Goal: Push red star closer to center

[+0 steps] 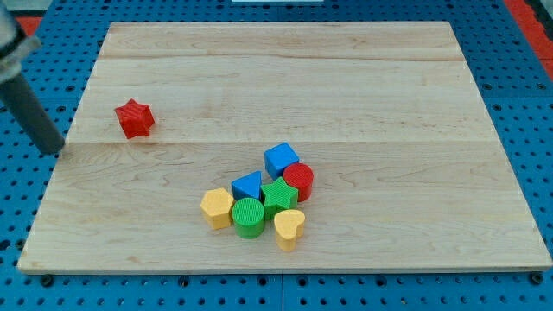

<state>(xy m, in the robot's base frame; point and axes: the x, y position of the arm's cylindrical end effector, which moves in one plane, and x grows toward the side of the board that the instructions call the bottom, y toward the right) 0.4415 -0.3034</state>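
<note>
A pale wooden board (pixel 285 95) with fine lengthwise grain lies on a blue pegboard table (pixel 52 39) dotted with holes. The ridged red star (pixel 135 118) sits alone near the board's left edge, well apart from a tight cluster near the front centre: a blue cube (pixel 281 160), red cylinder (pixel 299 180), blue triangular block (pixel 247 187), green star (pixel 279 197), green cylinder (pixel 248 217), yellow hexagonal block (pixel 216 208) and yellow heart (pixel 289 228). The arm carries no jaws, only a dark rod whose tip (pixel 55 150) rests at the board's left edge, left of the red star and apart from it.
</note>
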